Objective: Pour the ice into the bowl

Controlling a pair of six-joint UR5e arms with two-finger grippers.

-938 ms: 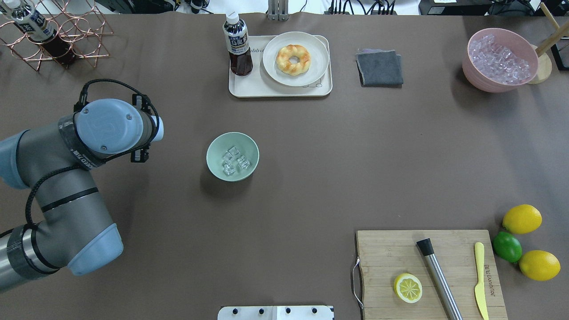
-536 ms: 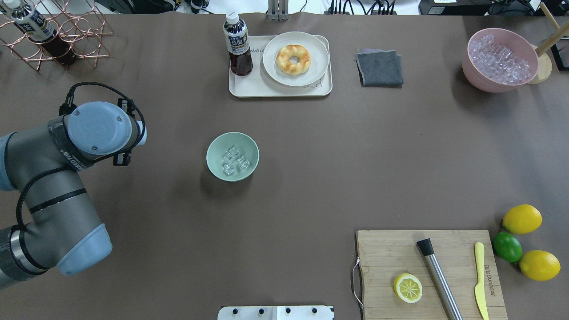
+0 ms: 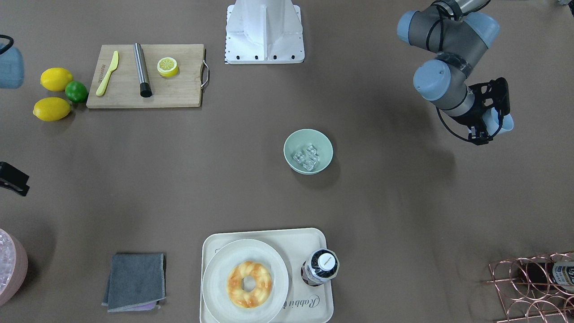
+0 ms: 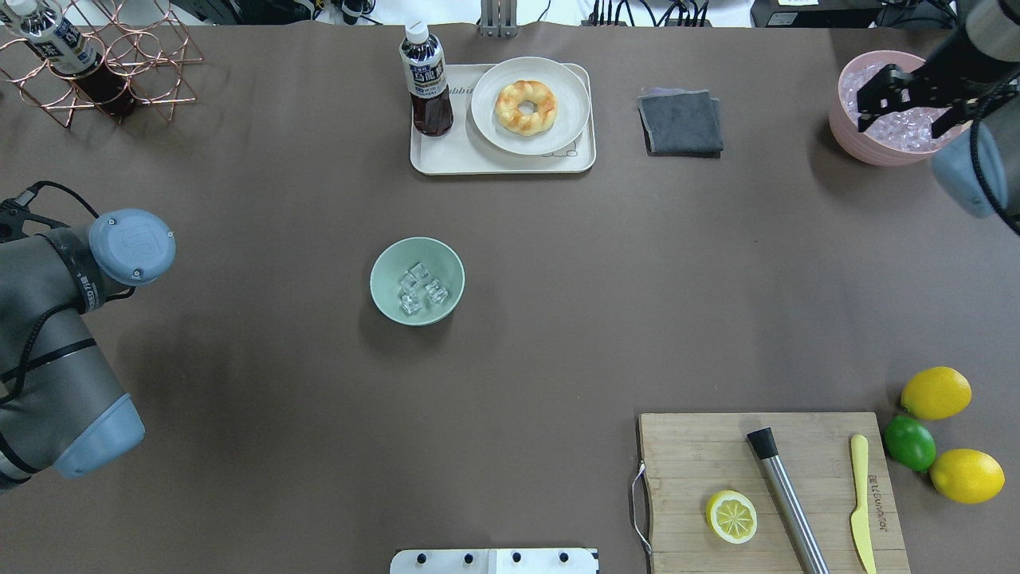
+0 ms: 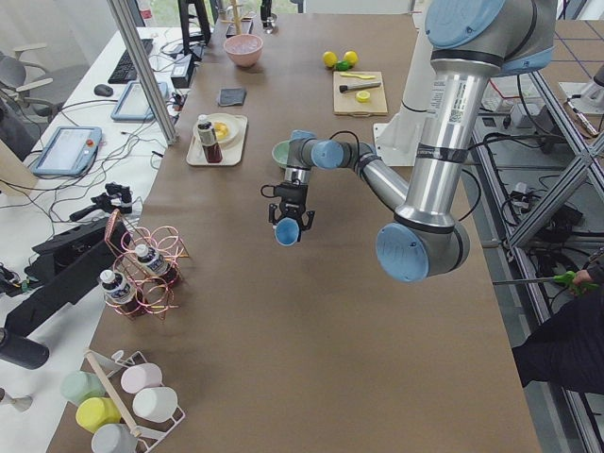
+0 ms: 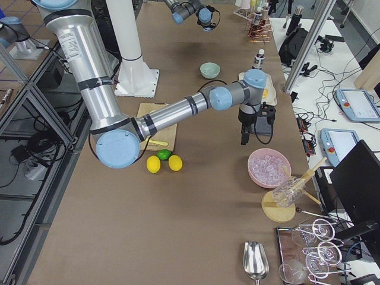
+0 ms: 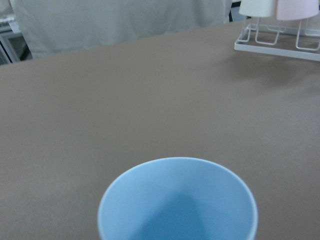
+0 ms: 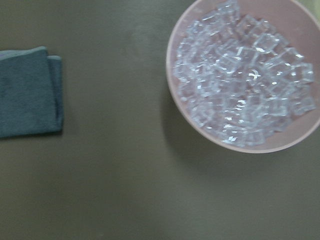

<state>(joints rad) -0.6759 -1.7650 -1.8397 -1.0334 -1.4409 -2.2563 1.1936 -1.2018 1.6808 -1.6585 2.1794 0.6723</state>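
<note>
Two arms have traded roles, and the pour looks finished.
The left arm [image 4: 48, 335] has drawn back from the green bowl since a moment ago, while the right arm [image 4: 984, 40] has come in beside the pink bowl [image 4: 845, 127] of spare cubes. There the right gripper [image 4: 904, 112] hangs with jaws apart and empty. The green bowl [image 4: 381, 267] sits mid-table, well apart from both arms, with the ice [image 4: 420, 287] lying inside it. The overhead view hides the left gripper [image 3: 493, 121], but the front view shows it clamped on a blue cup [image 7: 177, 200]. The left wrist view looks into that cup, and no cubes show there.
</note>
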